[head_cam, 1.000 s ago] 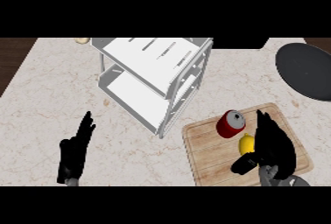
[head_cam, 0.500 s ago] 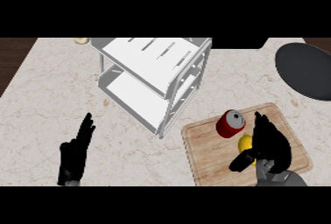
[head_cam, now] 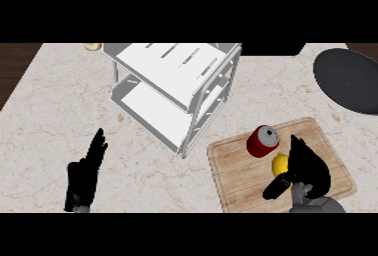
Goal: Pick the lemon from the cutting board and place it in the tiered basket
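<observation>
The right hand (head_cam: 304,167) is positioned over the cutting board (head_cam: 240,180) near the counter's (head_cam: 52,125) front right corner, fingers and thumb curled around the lemon (head_cam: 280,163). The lemon remains on the board, just beside a red can (head_cam: 261,141) standing toward the board's rear edge. The tiered basket (head_cam: 173,90) stands at the counter's rear centre. The left hand (head_cam: 85,172) rests at the front left, fingers straight.

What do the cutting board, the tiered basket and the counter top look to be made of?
Cutting board: apparently wood, matte, tan with lengthwise grain lines. Tiered basket: looks like white painted metal or plastic, with thin posts and slotted shelves; which one is unclear. Counter top: stone-like, pale beige with marbled veining, low sheen.
</observation>
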